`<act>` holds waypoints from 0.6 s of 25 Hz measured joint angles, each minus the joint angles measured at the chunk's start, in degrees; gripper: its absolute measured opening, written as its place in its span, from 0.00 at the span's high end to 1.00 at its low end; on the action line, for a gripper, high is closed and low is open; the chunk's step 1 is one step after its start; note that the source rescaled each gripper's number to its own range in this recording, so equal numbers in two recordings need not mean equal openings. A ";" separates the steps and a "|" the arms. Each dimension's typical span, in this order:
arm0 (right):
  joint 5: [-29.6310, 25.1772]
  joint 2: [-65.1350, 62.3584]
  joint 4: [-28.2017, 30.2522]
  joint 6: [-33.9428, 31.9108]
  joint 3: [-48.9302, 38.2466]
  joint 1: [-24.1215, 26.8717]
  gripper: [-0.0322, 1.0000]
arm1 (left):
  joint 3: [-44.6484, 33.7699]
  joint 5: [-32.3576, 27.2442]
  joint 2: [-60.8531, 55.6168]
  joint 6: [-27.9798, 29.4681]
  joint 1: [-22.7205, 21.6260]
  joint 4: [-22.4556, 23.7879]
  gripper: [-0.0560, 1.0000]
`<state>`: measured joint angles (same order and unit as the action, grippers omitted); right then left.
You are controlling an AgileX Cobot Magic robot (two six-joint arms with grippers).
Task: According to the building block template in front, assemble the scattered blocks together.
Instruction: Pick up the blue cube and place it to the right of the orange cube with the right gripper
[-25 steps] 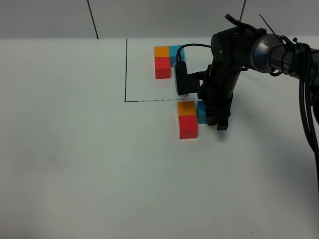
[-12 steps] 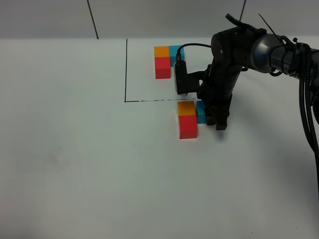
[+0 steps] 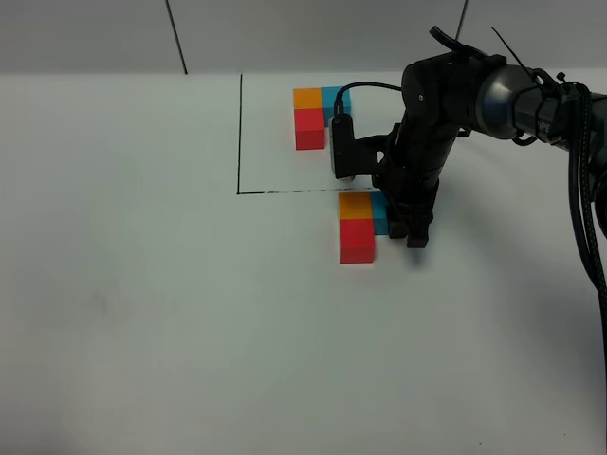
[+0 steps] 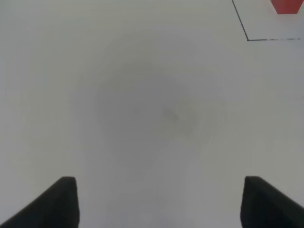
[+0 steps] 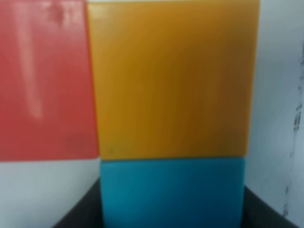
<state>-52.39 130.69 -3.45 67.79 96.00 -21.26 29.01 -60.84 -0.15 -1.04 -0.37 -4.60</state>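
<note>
The building block template point(image 3: 310, 114) lies at the back inside the black drawn lines, with orange at the corner, red in front and blue to the right. Just in front of the line the scattered blocks sit together: the orange cube point(image 3: 356, 205), the red cube point(image 3: 358, 241) in front of it, and the blue cube point(image 3: 380, 214) on its right. My right gripper point(image 3: 414, 235) is closed on the blue cube. In the right wrist view the blue cube point(image 5: 173, 192) touches the orange cube point(image 5: 171, 78), beside the red cube point(image 5: 45, 80). My left gripper point(image 4: 159, 204) is open over bare table.
A black line point(image 3: 240, 133) runs down the template's left side and another point(image 3: 285, 191) runs across in front of it. The right arm point(image 3: 474, 95) reaches in from the right over the table point(image 3: 142, 313). The left wrist view catches the line's corner point(image 4: 247, 39) and a red cube point(image 4: 287, 5).
My right gripper has edged slightly to the left, closing the blue cube up against the orange one. The left gripper has not moved.
</note>
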 joint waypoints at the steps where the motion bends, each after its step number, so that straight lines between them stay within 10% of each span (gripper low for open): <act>1: 0.00 0.00 0.00 -0.12 0.00 0.00 0.96 | 0.00 0.00 0.00 0.00 0.00 0.00 0.42; 15: -0.49 0.00 -0.07 -0.01 0.00 0.11 0.96 | 0.00 0.00 0.00 0.00 0.00 0.00 0.42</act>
<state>-52.88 130.69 -3.52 67.78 96.00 -21.15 29.01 -60.84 -0.15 -1.04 -0.37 -4.60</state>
